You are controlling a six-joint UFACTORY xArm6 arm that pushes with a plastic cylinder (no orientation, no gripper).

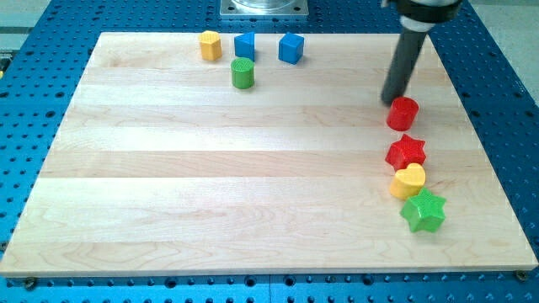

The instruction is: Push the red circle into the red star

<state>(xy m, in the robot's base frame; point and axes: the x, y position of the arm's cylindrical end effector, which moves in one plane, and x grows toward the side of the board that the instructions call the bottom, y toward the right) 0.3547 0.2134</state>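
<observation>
The red circle stands on the wooden board at the view's right. The red star lies just below it, with a small gap between them. My tip rests on the board right at the circle's upper left edge, touching it or nearly so. The dark rod rises from the tip toward the view's top.
A yellow heart sits directly below the red star, touching it, and a green star below that. At the view's top left are a yellow hexagon, a blue triangle, a blue cube and a green cylinder.
</observation>
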